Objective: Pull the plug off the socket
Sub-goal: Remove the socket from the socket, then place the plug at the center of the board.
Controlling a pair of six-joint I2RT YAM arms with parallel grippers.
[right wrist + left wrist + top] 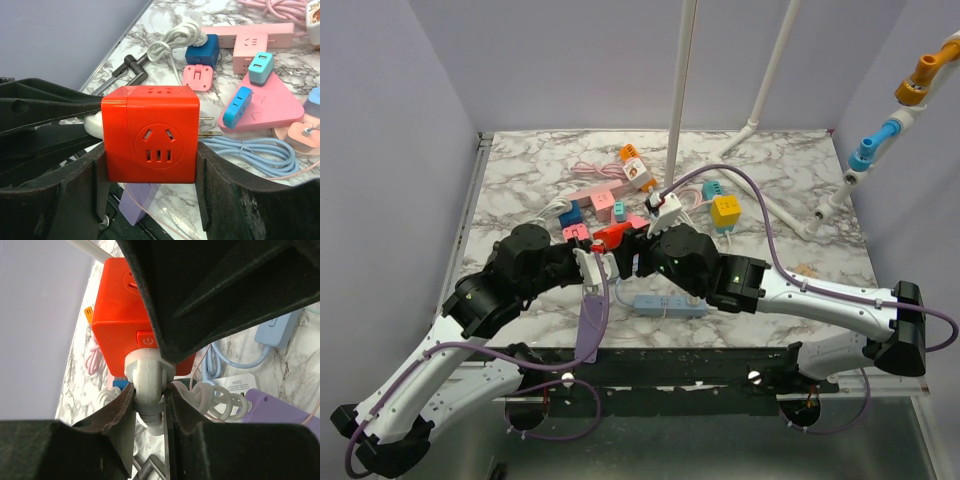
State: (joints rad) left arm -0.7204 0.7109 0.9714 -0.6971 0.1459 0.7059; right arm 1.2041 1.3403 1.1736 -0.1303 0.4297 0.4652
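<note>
Both arms meet at mid-surface (520, 180), in what I judge to be the instant before the pull. At left, my left arm (480, 300) reaches in high. Its jaws are nearly closed, pinching the white plug (149, 375) by its round neck, one finger on each side. That narrow grip makes sense: the neck is about all of the plug that sticks out. The plug sits in the red socket (150, 125), on the face that carries the power button (145, 339). From the right wrist, only a white sliver of it shows at the socket's left edge.

The socket seems raised off the surface between the jaws of the right arm (820, 295), which stand about half open and press on its two side faces. I take this as a brace, so the socket cannot follow the plug. Further right lie spare pieces: a blue cable (260, 150), a pink triangular adapter (270, 107) and a yellow cube (726, 210).

The pins are buried in the socket, so I cannot tell whether the plug is fully seated. The right arm's black housing blocks much of the left wrist view. The plug's cord is cut off at the bottom of the frame, and from above the two wrists cover the joint.
</note>
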